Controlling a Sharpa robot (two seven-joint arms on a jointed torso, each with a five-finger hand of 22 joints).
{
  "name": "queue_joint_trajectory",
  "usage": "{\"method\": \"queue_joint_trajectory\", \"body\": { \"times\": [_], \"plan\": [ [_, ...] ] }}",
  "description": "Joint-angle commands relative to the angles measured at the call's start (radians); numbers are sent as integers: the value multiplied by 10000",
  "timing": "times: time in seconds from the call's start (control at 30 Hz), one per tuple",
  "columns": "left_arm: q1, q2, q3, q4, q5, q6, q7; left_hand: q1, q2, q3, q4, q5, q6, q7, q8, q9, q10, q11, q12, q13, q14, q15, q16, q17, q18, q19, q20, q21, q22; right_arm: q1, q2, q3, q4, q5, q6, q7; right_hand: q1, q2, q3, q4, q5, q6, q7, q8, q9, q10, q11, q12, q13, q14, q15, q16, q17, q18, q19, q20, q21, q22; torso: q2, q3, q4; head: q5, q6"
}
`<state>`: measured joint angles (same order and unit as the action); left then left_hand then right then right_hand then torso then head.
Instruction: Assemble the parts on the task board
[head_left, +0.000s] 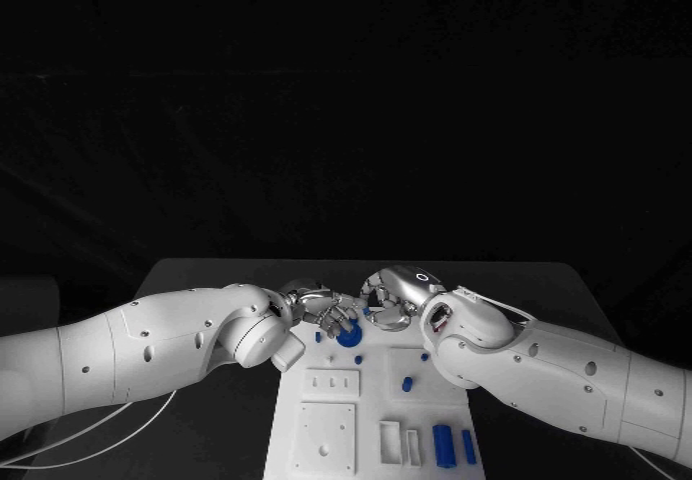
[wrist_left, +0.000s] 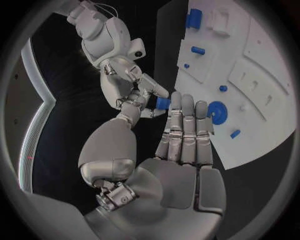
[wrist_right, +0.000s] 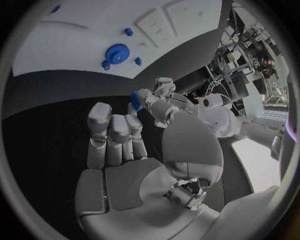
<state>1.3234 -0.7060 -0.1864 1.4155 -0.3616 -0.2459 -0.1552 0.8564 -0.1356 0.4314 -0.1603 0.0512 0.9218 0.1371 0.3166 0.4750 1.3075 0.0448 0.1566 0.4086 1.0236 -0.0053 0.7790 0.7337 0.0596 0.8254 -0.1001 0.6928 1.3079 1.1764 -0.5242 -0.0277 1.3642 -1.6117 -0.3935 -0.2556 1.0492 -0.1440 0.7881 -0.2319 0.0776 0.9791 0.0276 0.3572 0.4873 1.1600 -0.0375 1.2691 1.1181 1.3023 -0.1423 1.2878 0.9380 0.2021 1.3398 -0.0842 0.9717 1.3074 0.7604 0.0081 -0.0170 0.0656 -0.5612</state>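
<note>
A black table (head_left: 202, 275) under a dark room carries the white task board (head_left: 368, 420), with both hands meeting just past its far end. A small blue part (wrist_left: 162, 103) sits between their fingertips: the right hand (wrist_left: 128, 82) pinches it, while the left hand (wrist_left: 184, 145) reaches up to it with fingers straight and close together, though whether it grips the part too cannot be told. The blue gear (wrist_left: 217, 112) already stands on the board nearby. The likely risk is a botched hand-over: if the right hand lets go before the left has closed, the part would probably drop onto the table.
</note>
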Motion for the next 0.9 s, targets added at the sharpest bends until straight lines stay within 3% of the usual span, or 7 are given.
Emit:
{"method": "queue_joint_trajectory", "body": {
  "times": [0.03,0.5,0.9],
  "plan": [
    [6,31,5,29,-139,151,-81,-33,86,41,36,-23,47,-20,-21,6,-48,-6,69,17,-66,17,70,-16,-35,-100,-32,-4,146,-3,15,1,101,-141,193,-51,-39,-41,55,-5,11,1064,435,105,188,80,-16,52,0,83,-21,-54,9,597,42,21,43,164,2,-8,-1,-2,-5],
    [7,54,7,61,-134,298,-86,17,297,70,-10,-19,77,-28,-19,11,-55,-15,105,77,-71,23,113,-45,-22,-121,-17,21,152,-6,79,-1,257,-134,289,-63,-41,-39,68,-1,28,1062,435,102,190,79,-17,47,-2,84,-22,-57,7,597,42,23,42,162,-1,-21,-2,-19,-35],
    [9,71,8,52,-64,375,-73,299,850,72,-428,-13,169,-58,-7,17,-55,-45,168,190,-87,29,205,-118,-28,-171,1,78,156,-6,252,-29,206,-90,392,-66,-47,-41,76,2,46,1059,436,97,192,74,-16,39,-7,84,-22,-61,5,597,41,26,41,160,6,-17,-8,-6,-48]
  ]
}}
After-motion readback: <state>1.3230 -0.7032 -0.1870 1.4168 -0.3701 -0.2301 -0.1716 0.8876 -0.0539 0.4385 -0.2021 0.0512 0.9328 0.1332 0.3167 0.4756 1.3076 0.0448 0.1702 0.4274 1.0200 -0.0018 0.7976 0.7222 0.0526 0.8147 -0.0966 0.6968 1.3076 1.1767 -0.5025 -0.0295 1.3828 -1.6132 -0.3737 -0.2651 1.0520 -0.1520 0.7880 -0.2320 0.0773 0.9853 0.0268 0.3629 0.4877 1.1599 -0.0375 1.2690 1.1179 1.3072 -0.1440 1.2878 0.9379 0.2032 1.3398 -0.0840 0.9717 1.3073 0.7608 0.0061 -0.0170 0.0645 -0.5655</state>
